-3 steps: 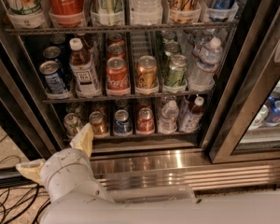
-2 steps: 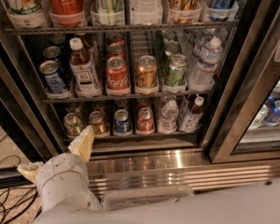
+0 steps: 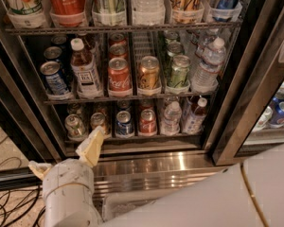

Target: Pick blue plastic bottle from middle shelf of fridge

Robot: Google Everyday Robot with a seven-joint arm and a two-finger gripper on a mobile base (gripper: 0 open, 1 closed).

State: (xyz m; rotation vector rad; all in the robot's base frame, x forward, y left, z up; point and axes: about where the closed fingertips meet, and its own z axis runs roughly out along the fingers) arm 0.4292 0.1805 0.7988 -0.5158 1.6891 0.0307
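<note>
A plastic bottle [image 3: 85, 70], with a white cap, amber liquid and a white label, stands upright in the second lane from the left on the middle shelf [image 3: 132, 98] of the fridge [image 3: 156, 167]. A blue-and-silver can [image 3: 53, 78] is to its left and a red Coca-Cola can [image 3: 119, 75] to its right. My gripper [image 3: 65, 149] is low at the bottom left, in front of the steel base and well below the bottle. Its pale fingers [image 3: 91, 145] are spread apart and hold nothing.
Gold [image 3: 149, 74] and green [image 3: 178, 72] cans and a clear water bottle [image 3: 208, 65] fill the lanes to the right. The lower shelf [image 3: 132, 137] holds cans and small bottles. A steel door frame [image 3: 248, 93] stands to the right. Cables [image 3: 9, 207] lie on the floor at the left. My white arm [image 3: 217, 197] fills the bottom right.
My gripper has shifted slightly to the right in front of the fridge base. Nothing on the shelves has moved.
</note>
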